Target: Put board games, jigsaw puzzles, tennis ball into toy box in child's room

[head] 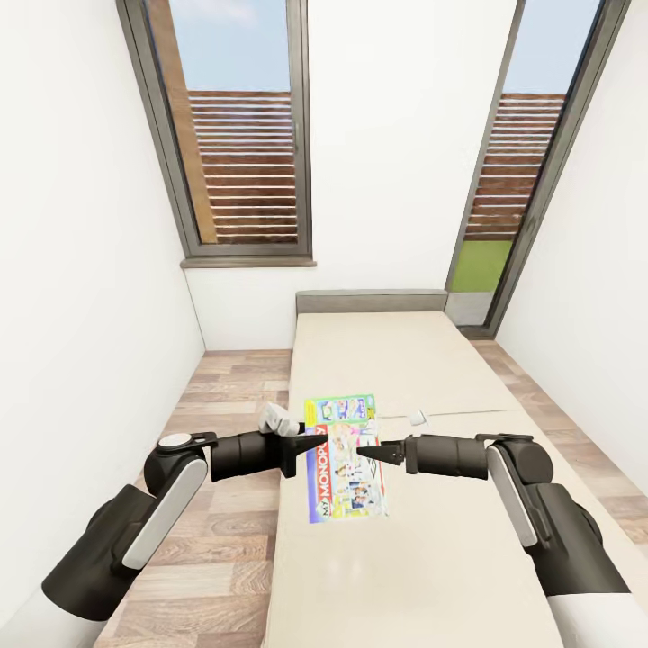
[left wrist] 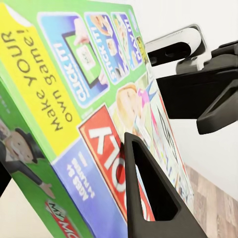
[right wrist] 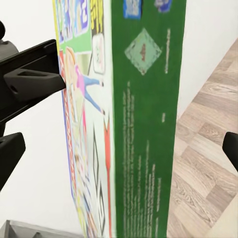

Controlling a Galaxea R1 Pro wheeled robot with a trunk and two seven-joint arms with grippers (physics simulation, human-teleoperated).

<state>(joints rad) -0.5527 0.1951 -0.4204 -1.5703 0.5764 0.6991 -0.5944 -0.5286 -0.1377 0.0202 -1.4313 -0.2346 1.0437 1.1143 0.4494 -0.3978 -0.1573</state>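
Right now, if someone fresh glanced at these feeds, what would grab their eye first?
The bright green Monopoly board game, held up over the bed between both arms. The left gripper and right gripper close in on it from opposite sides; the left wrist view shows a finger across the lid, though a firm clamp can't be confirmed. Beyond, two tall dark-framed windows show a slatted wooden fence.
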